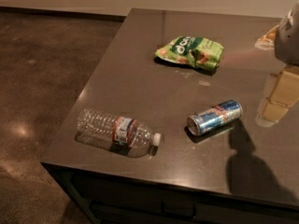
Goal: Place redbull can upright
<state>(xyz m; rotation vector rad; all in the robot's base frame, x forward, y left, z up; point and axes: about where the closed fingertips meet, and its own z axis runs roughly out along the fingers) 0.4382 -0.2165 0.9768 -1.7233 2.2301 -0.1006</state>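
The redbull can [215, 117] lies on its side on the dark table [140, 83], right of centre. Its silver end points toward the front left and its blue and silver panels face up. My gripper [279, 97] is at the right edge of the view, above the table and to the right of the can, apart from it. Its grey wrist [288, 36] is partly cut off by the frame edge. The gripper's shadow falls on the table in front of the can.
A clear plastic water bottle [117, 130] with a red-blue label lies on its side at the front left, near the table's front edge. A green snack bag [190, 52] lies further back. The table's left edge drops to a brown floor [37, 101].
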